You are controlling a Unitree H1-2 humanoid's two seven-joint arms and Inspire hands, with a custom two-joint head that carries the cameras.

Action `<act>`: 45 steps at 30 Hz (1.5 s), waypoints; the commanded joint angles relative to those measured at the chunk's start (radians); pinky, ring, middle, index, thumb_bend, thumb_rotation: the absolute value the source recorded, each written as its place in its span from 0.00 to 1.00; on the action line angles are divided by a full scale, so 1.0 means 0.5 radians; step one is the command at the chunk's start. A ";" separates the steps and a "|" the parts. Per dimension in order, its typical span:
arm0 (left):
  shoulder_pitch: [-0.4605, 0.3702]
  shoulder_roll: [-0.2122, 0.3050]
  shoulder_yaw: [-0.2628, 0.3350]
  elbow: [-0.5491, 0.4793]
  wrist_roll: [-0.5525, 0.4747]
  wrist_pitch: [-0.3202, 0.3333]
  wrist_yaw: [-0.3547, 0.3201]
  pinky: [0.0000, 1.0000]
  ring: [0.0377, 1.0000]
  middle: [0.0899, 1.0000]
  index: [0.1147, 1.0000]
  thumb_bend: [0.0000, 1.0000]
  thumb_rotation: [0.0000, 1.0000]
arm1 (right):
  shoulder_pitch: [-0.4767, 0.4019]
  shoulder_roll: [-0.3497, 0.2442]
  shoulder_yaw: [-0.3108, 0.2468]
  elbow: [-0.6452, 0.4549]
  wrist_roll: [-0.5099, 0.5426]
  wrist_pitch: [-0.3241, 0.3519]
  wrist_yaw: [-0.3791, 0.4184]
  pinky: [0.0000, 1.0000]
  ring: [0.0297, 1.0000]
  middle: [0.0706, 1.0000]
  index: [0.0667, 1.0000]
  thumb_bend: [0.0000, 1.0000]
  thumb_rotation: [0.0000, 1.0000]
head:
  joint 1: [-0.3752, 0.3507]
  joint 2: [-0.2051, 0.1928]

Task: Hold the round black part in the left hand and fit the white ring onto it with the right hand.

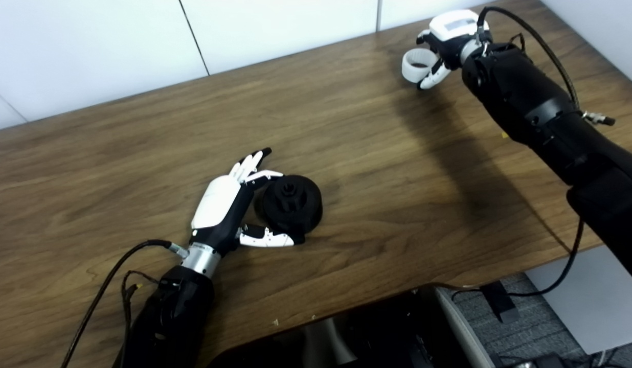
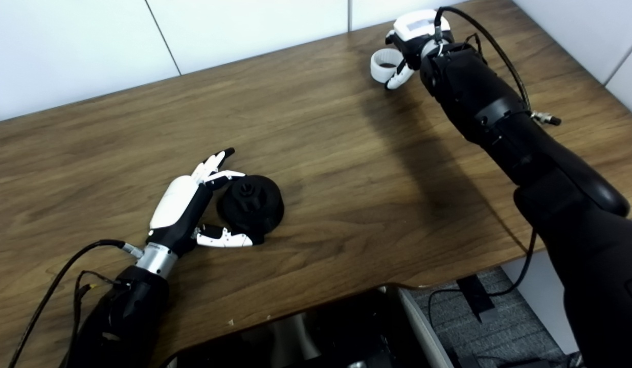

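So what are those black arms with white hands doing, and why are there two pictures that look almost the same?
They belong to a robot shaped a bit like a person. The two pictures come from two cameras in its head, side by side like eyes, so both show the same wooden table from slightly different spots.

The left hand rests on the table with its fingers spread around a round black part. It cups the part but has not clearly closed on it yet.

The right hand reaches to the far side of the table, and its fingers are at a white ring. I cannot tell whether it is gripping the ring or only touching it.

The plan is to fit the ring onto the black part.
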 commanded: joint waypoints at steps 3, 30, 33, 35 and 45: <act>0.066 0.035 -0.069 0.071 0.133 0.032 -0.108 1.00 1.00 1.00 0.58 1.00 0.33 | -0.122 -0.002 -0.010 -0.026 0.000 -0.019 -0.060 0.96 0.85 0.73 0.82 0.72 0.41 | 0.005 0.002; 0.066 0.047 -0.070 0.043 0.132 0.045 -0.125 1.00 1.00 1.00 0.58 1.00 0.34 | -0.072 -0.021 -0.055 -0.042 0.079 -0.100 -0.236 1.00 0.77 0.58 0.62 0.66 0.25 | 0.018 0.018; 0.067 0.046 -0.071 0.049 0.132 0.040 -0.120 1.00 1.00 1.00 0.59 1.00 0.34 | -0.065 -0.022 -0.070 -0.039 0.092 -0.113 -0.269 1.00 0.77 0.57 0.61 0.66 0.24 | 0.021 0.020; 0.068 0.046 -0.069 0.054 0.129 0.036 -0.117 1.00 1.00 1.00 0.59 1.00 0.34 | -0.061 -0.024 -0.077 -0.043 0.096 -0.117 -0.283 1.00 0.76 0.56 0.60 0.65 0.25 | 0.023 0.020; 0.065 0.049 -0.070 0.061 0.135 0.031 -0.113 1.00 1.00 1.00 0.59 1.00 0.34 | -0.064 -0.083 -0.115 -0.113 0.084 -0.111 -0.306 1.00 0.75 0.54 0.46 0.51 0.16 | 0.011 0.019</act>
